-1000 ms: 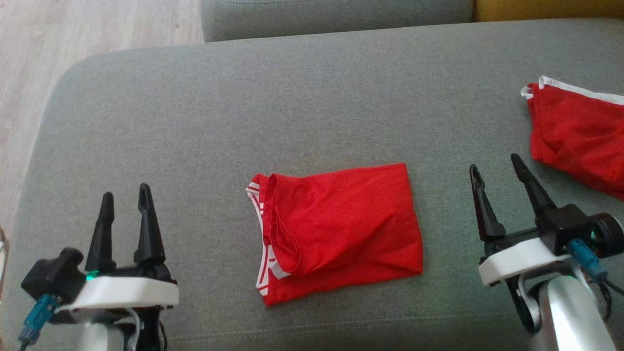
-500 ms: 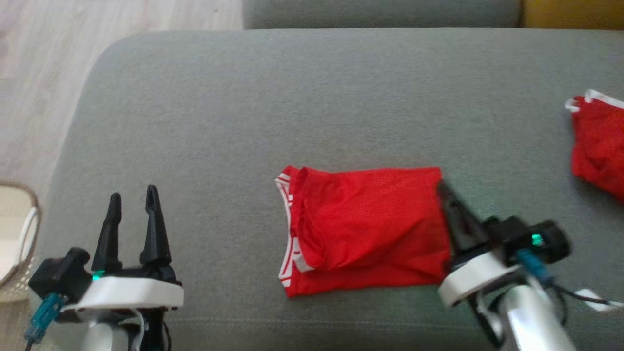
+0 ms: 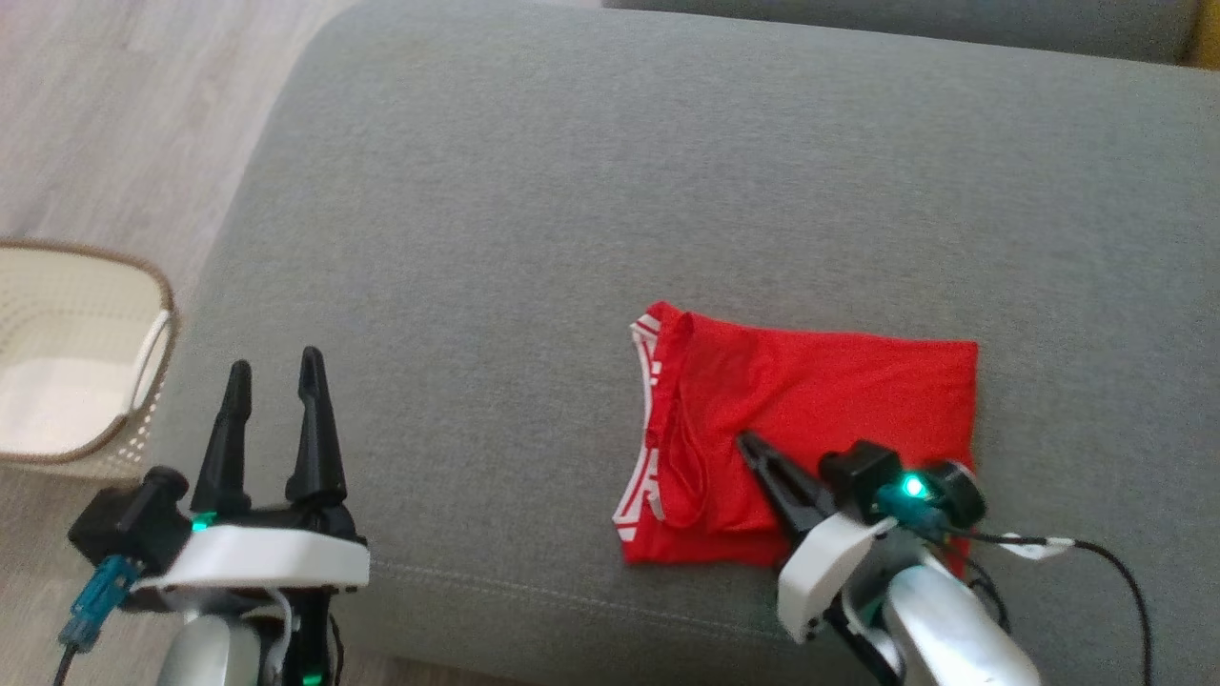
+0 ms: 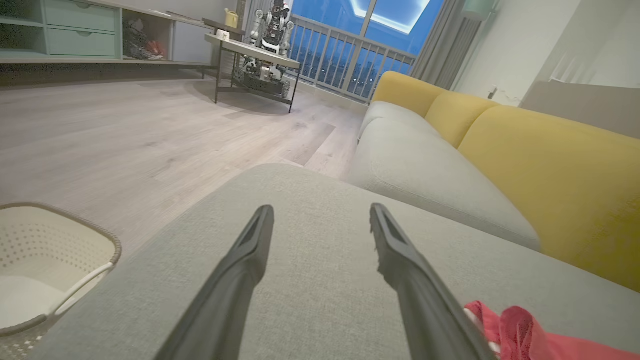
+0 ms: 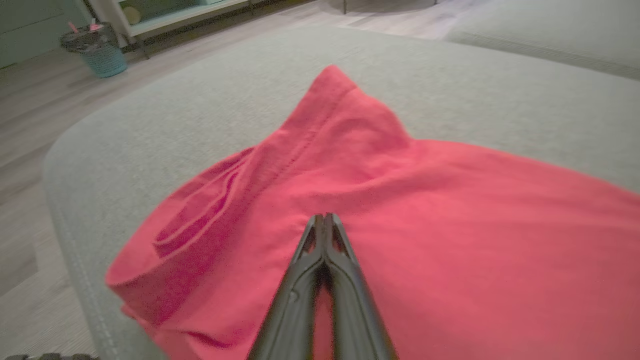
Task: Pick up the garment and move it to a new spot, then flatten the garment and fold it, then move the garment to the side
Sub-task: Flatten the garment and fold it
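We see one red garment (image 3: 839,400), a rumpled folded rectangle with white-striped trim on its left edge, lying by the near edge of the grey woven sofa cushion (image 3: 572,191). Our right gripper (image 3: 748,440) lies low across it, fingers pressed together, tips on the cloth. Our left gripper (image 3: 274,359) hovers to the left, fingers apart. One perforated cream basket (image 3: 164,319) stands on the wooden floor (image 3: 114,114), far left.

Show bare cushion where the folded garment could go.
Free: the cushion stretch between the left gripper and the garment, and the wide band from the garment to the cushion's far edge. Crowded: front right, where the right gripper is shut on the garment. A basket stands off the left end.
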Controlling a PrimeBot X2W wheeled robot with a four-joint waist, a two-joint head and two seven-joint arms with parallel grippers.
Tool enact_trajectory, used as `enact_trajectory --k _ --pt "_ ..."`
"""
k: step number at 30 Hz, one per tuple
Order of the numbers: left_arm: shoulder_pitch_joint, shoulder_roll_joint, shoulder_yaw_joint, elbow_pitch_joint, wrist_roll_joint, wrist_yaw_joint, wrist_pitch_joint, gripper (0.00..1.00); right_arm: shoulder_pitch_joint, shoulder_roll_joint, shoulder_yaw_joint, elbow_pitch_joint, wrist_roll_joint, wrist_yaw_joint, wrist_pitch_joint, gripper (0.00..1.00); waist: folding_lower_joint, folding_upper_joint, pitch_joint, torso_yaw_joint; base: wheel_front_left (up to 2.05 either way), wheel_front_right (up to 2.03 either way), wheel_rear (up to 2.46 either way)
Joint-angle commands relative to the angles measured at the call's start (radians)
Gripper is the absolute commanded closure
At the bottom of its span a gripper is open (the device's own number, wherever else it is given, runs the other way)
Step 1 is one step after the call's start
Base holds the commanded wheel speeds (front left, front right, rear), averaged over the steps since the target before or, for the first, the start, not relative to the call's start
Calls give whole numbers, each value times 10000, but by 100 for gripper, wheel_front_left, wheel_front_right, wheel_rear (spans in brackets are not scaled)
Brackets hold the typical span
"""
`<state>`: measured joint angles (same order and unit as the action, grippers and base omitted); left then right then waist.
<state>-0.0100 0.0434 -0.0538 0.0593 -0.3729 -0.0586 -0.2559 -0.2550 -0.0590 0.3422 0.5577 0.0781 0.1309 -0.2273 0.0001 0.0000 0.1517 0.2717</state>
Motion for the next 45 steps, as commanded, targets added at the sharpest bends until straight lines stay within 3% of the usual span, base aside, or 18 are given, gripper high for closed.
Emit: enact_trajectory --k 1,13,24,29,34,39,42,45 --pt "-401 68 340 -316 -13 -5 -59 0 -305 86 490 15 210 -2 5 100 -1 0 73 250 0 0 0" --pt "-266 68 544 -267 38 -54 -59 0 -510 87 2556 827 1753 -2 -188 100 -1 0 -250 540 0 0 0" --pt "-137 68 636 -314 17 -42 -59 0 -1199 87 613 535 1607 -2 -333 100 -1 0 -438 401 0 0 0" --pt "-280 68 366 -320 -69 -53 -59 0 -1690 87 155 942 1403 -2 -338 100 -1 0 -193 460 0 0 0" --pt "-506 68 72 -292 -134 -45 -59 0 -2278 87 181 1690 1478 -2 -340 100 -1 0 76 675 0 0 0" --pt "-549 68 -90 -109 -87 -54 -59 0 -2484 87 1066 2765 2432 -2 -342 100 -1 0 -73 898 0 0 0" --pt "-389 68 29 -76 -25 1 -59 0 -2466 87 1314 2804 2775 -2 -343 100 -1 0 -314 773 0 0 0" --pt "-266 68 228 -139 15 8 -59 0 -2400 87 925 2486 2597 -2 -343 100 -1 0 -589 491 0 0 0"
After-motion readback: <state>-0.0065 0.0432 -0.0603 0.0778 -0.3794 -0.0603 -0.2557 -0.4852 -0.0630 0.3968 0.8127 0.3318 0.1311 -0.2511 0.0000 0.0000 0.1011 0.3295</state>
